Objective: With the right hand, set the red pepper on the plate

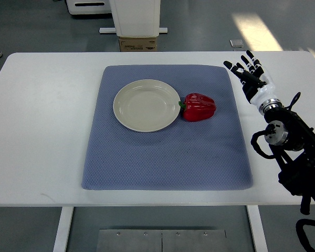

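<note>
A red pepper (200, 107) lies on its side just right of centre in the frame, its green stem pointing left and touching or almost touching the rim of a cream plate (123, 113). The plate is empty. Both sit on a blue-grey mat (163, 157) that covers the middle of a white surface (42, 131).

The right hand (248, 73) hovers at the upper right, just off the mat's right corner, fingers spread and holding nothing, well apart from the pepper. The left hand is not in view.

The step in hand looks like the reach. To do it well, the hand should probably come down from the right, close around the pepper's broad body rather than the stem, lift clear of the plate's rim, then carry it a short way left to the plate's middle.

There is open mat on the pepper's right and below it for the approach. The plate blocks the left side; a push could slide the pepper against it.
</note>
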You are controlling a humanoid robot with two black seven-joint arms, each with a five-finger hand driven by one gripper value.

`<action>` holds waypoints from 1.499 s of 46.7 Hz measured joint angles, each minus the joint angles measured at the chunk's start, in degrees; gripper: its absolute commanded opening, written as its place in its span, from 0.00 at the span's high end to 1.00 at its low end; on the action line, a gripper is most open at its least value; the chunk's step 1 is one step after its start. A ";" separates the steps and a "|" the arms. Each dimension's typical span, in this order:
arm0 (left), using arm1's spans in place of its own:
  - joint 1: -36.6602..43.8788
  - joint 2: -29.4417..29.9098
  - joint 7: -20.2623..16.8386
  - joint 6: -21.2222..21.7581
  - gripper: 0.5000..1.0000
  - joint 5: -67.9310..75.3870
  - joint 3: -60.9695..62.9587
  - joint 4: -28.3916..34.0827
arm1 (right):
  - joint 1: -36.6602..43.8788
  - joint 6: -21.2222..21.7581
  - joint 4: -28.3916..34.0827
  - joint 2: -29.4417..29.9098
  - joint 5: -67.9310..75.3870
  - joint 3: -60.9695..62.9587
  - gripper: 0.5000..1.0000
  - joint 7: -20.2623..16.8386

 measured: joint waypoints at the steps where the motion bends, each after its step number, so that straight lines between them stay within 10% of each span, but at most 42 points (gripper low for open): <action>1: 0.01 0.00 0.00 -0.01 0.00 0.00 0.00 0.00 | 0.00 0.00 0.00 0.01 0.00 -0.01 0.00 0.00; 70: 0.14 0.00 0.00 0.32 0.00 -0.08 0.00 0.09 | 0.11 1.18 0.53 -0.01 1.85 -1.29 0.00 0.09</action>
